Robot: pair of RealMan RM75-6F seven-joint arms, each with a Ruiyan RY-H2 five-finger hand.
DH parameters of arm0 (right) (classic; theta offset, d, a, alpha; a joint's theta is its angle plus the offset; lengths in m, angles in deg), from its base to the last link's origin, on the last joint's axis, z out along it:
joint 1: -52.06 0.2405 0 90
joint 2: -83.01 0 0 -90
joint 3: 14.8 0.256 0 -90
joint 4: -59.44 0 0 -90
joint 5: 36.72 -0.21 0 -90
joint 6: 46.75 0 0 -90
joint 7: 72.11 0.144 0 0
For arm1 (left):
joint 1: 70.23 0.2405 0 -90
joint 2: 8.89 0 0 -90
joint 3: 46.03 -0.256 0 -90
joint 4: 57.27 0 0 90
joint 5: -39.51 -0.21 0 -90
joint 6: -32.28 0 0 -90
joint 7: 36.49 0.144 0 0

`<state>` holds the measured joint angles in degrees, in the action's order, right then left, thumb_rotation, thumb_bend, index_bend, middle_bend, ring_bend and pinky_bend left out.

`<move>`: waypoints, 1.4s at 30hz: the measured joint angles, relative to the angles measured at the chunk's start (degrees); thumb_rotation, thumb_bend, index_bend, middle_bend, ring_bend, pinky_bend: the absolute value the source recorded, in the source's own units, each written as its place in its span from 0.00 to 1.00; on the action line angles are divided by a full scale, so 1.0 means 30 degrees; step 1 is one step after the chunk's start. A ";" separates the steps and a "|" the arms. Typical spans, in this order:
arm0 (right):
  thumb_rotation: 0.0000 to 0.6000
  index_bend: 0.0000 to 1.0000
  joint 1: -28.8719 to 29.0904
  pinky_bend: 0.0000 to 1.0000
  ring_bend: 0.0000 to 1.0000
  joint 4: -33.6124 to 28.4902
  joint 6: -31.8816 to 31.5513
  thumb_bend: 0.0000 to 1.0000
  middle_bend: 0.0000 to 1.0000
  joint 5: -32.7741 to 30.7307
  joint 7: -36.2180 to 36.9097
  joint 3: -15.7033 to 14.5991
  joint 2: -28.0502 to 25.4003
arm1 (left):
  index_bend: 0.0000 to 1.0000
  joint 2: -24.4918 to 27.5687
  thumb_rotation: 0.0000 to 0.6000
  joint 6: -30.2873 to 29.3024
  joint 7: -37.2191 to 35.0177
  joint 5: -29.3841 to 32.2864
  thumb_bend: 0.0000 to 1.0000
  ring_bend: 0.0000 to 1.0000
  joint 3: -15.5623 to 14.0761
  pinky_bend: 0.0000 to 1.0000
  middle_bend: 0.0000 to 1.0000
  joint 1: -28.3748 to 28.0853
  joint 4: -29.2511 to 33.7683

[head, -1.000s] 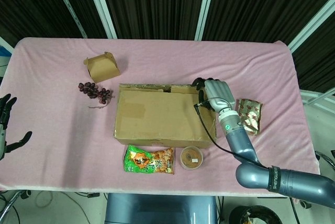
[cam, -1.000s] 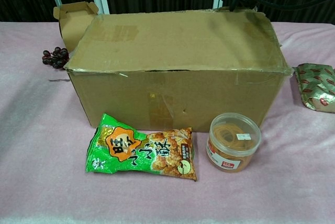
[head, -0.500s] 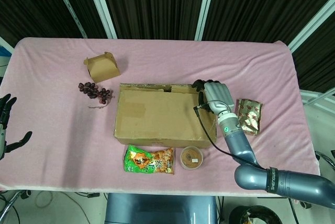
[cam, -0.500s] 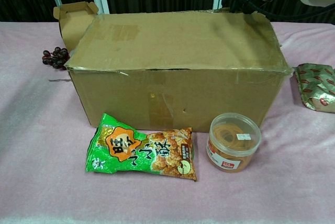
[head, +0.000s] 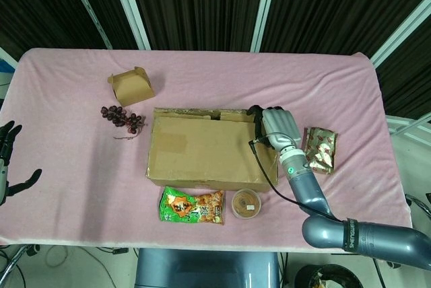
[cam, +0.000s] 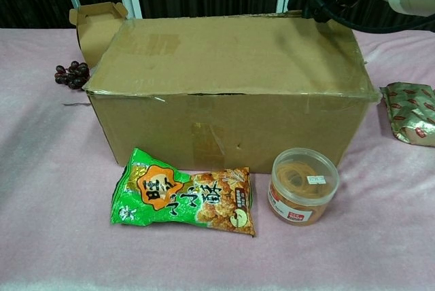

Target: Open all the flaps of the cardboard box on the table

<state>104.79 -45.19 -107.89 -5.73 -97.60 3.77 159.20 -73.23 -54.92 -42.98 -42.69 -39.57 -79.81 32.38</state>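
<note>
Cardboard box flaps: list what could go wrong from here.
The right robot hand sits at the far right corner of the cardboard box; lifting there may drag the box, since the left robot hand isn't bracing it. A sliding box could push the clear tub or snack bag toward the table edge.

The right arm reaches in from the near right, its right hand (head: 277, 125) palm down with dark fingertips (head: 256, 109) curled. The left hand (head: 8, 160) hangs at far left, fingers spread, holding nothing.
</note>
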 measured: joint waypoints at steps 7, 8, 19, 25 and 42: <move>1.00 0.32 -0.0029 0.44 0.45 0.0046 -0.0071 0.78 0.51 0.0047 0.0142 -0.0106 0.0139 | 0.00 0.0075 1.00 0.0132 -0.0088 0.0058 0.21 0.00 0.0059 0.00 0.00 0.0025 0.0088; 1.00 0.31 -0.0024 0.45 0.47 0.0033 -0.0096 0.78 0.52 0.0091 0.0174 -0.0075 0.0139 | 0.00 0.0087 1.00 0.0163 -0.0116 0.0065 0.21 0.00 0.0066 0.00 0.00 0.0026 0.0108; 1.00 0.25 0.0092 0.55 0.56 -0.0979 -0.0578 0.78 0.54 0.0503 0.0640 0.0862 -0.0320 | 0.00 0.0114 1.00 0.0231 -0.0217 0.0030 0.21 0.00 0.0145 0.00 0.00 0.0051 0.0163; 1.00 0.23 0.0146 0.57 0.58 -0.2172 -0.0634 0.78 0.53 -0.0532 0.0779 0.1373 -0.0931 | 0.00 0.0113 1.00 0.0249 -0.0207 -0.0020 0.21 0.00 0.0163 0.00 0.00 0.0069 0.0170; 1.00 0.19 0.0132 0.57 0.56 -0.4993 -0.1017 0.79 0.50 -0.2545 0.2730 0.3381 -0.2248 | 0.00 0.0076 1.00 0.0247 -0.0173 -0.0103 0.21 0.00 0.0226 0.00 0.00 0.0110 0.0157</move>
<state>105.19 -60.17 -110.95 -13.36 -89.41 13.91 152.46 -73.00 -54.17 -43.50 -42.99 -38.89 -79.48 32.85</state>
